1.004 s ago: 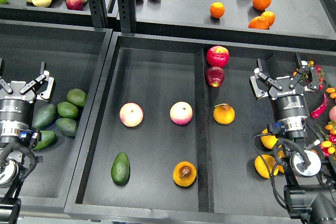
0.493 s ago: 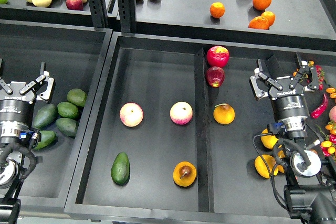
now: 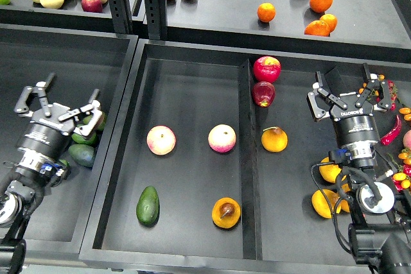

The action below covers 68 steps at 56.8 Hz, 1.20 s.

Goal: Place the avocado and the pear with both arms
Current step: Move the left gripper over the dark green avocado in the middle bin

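The dark green avocado (image 3: 147,205) lies at the front left of the middle tray (image 3: 192,88). The round yellow-orange pear (image 3: 226,212), dark dimple up, lies to its right near the divider. My left gripper (image 3: 61,104) is open and empty, tilted over a pile of avocados (image 3: 82,154) in the left bin, far left of the tray's avocado. My right gripper (image 3: 347,91) is open and empty over the right compartment, up and right of the pear.
Two pink-yellow apples (image 3: 160,140) (image 3: 221,138) sit mid-tray. Right of the divider (image 3: 247,158) lie a stemmed pear (image 3: 274,139) and two red apples (image 3: 266,68). Yellow fruits (image 3: 321,203) lie by my right arm. Oranges (image 3: 266,12) sit on the back shelf.
My left gripper has swung right and tilted, now covering part of the avocado pile in the left bin. The right arm has barely moved. The fruits are where they were.
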Available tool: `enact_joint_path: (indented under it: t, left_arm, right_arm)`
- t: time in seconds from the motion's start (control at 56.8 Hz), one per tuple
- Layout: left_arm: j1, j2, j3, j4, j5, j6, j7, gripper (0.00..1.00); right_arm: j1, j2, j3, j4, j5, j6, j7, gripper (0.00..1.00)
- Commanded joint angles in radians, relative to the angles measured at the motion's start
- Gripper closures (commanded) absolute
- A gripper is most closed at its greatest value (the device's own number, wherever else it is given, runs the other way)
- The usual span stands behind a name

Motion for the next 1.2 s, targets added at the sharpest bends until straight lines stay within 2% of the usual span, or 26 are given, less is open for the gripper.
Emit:
enact_joint_path:
  t: [0.0, 0.247, 0.458, 0.722, 0.863, 1.181]
  left_arm:
    - [-0.09, 0.171, 0.176, 0.003, -0.059, 0.0, 0.001, 0.03]
    - [-0.304, 0.335, 0.596, 0.0, -0.047, 0.0, 0.001, 0.02]
    - [-0.421, 0.36, 0.886, 0.001, 0.166, 0.0, 0.001, 0.01]
    - [-0.475, 0.325, 1.044, 0.011, 0.57, 0.0, 0.001, 0.0]
    - [-0.541, 0.202, 1.141, 0.023, 0.639, 0.0, 0.001, 0.01]
    - [-0.564, 0.101, 1.156, 0.171, 0.869, 0.0, 0.001, 0.01]
  right_arm:
    - [0.057, 0.0, 0.003, -0.047, 0.014, -0.023, -0.005, 0.01]
    - [0.145, 0.0, 0.015, -0.145, 0.041, -0.032, -0.005, 0.01]
    - [0.154, 0.0, 0.011, -0.145, 0.06, -0.033, -0.005, 0.01]
    - [0.151, -0.005, 0.012, -0.143, 0.062, -0.032, -0.005, 0.01]
    - [0.149, 0.0, 0.014, -0.145, 0.062, -0.03, 0.0, 0.01]
    - [0.142, -0.003, 0.017, -0.133, 0.077, -0.024, 0.008, 0.01]
